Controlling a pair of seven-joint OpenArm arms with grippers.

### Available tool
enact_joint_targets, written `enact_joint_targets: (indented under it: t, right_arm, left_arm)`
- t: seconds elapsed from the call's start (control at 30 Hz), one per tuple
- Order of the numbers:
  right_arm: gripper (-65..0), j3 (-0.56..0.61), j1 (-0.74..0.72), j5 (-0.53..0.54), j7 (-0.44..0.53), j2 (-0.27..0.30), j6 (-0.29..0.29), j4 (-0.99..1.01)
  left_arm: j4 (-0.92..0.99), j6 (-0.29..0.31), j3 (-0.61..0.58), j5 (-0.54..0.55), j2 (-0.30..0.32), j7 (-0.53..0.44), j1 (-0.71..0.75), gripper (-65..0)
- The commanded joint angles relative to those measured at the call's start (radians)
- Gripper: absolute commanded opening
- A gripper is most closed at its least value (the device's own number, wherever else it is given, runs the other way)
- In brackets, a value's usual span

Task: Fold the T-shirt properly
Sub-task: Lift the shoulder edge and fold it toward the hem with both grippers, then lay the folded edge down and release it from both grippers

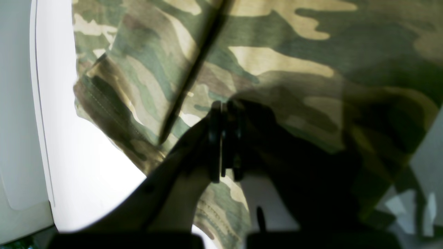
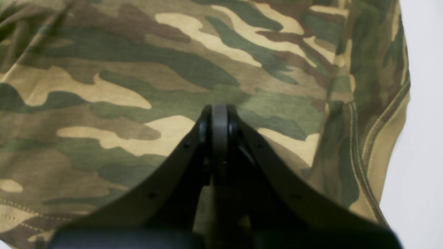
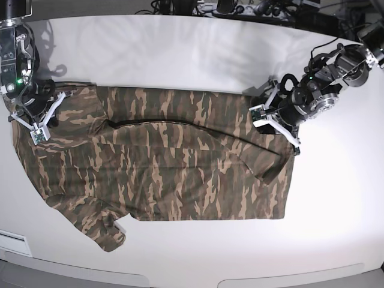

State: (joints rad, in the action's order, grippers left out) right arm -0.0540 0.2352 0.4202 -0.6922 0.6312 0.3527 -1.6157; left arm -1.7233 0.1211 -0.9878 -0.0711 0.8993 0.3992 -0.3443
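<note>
— Camouflage cloth is filling your view: the T-shirt (image 3: 162, 168) is lying spread across the white table (image 3: 198, 54), printed in dark green, brown and tan. Are you seeing how it is sitting?

— You are looking at it stretched left to right, with one short sleeve sticking out at the near left corner and a long dark crease running along the upper part of the body.

— And the fabric itself?

— It is reading as soft, matte knit, rumpling into shallow folds near the right end. In the right wrist view you are seeing a stitched hem with pale double seams curving along the cloth's edge.

— What are the grippers doing?

— Your left gripper (image 1: 225, 138) is standing with its dark pads pressed together, and shirt fabric is bunching right at the tips; I cannot tell whether cloth is pinched between them. Your right gripper (image 2: 219, 116) is showing its black, rounded pads closed flat against each other, sitting on the cloth near the hemmed edge.

— And the surface?

— It is looking smooth, glossy and white, with a rounded rim.
</note>
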Motion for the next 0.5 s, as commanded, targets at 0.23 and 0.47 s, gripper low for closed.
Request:
enact_joint_targets:
  t: [0.23,0.47]
  right_arm:
    - [-65.0,-0.005,0.071,-0.002,-0.064,0.018,0.007,-0.033]
    - [-65.0,-0.007,0.17,-0.031,-0.065,0.02,0.007,-0.158]
  left_arm:
    - [0.002,0.21,0.001,0.157,0.018,0.141,-0.002,-65.0]
    - [-0.015,0.31,0.001,0.267,0.019,0.258,-0.002,-65.0]
